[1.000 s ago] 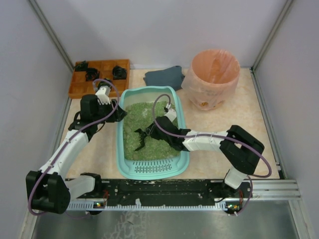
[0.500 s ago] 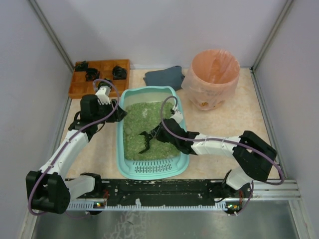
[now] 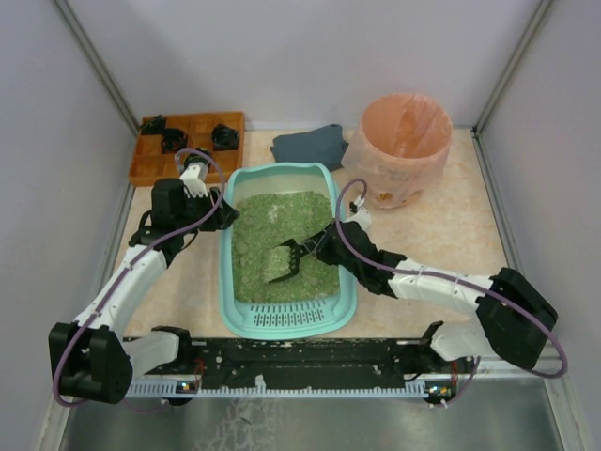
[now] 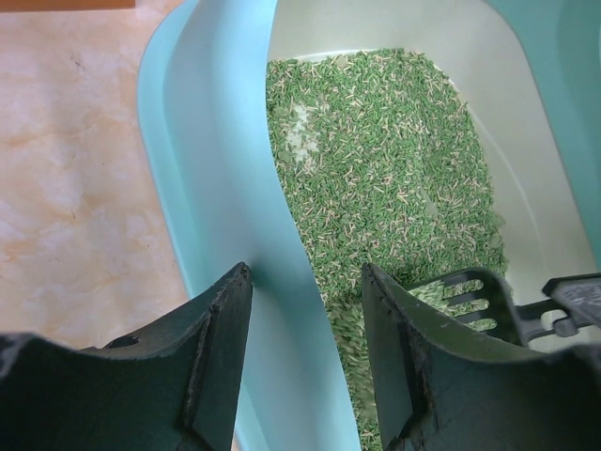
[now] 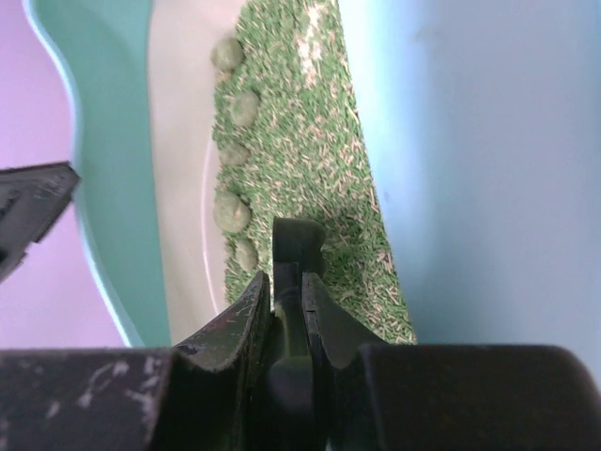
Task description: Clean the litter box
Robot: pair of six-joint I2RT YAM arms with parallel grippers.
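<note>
Since a second ago the right arm's elbow has swung out toward 4 o'clock and its right gripper (image 3: 324, 249) has drawn back to the 3 o'clock side of the litter box (image 3: 282, 321). The scoop (image 3: 285, 260) was dark and low in the litter (image 3: 272, 221) then; it now carries a pale green load near the middle of the box. The left arm has not moved.

The slotted grille is at the box's near end, at 6 o'clock. In the right wrist view the right gripper (image 5: 285, 282) is clamped narrowly on the scoop's black handle (image 5: 299, 240), with the box (image 5: 103, 188) running ahead of it. What look like rounded clumps (image 5: 232, 212) line the wall at 11 o'clock.

The left gripper (image 3: 225, 214) sits at the box's 9 o'clock wall. In its own view the left gripper (image 4: 305, 272) is spread wide astride that wall (image 4: 235, 188), with the scoop (image 4: 470, 291) at 4 o'clock.

Beyond the box lie a wooden tray (image 3: 188, 150) at 11 o'clock, a grey cloth (image 3: 310, 146) at 12 and a pink-lined bin (image 3: 399, 146) at 1.
</note>
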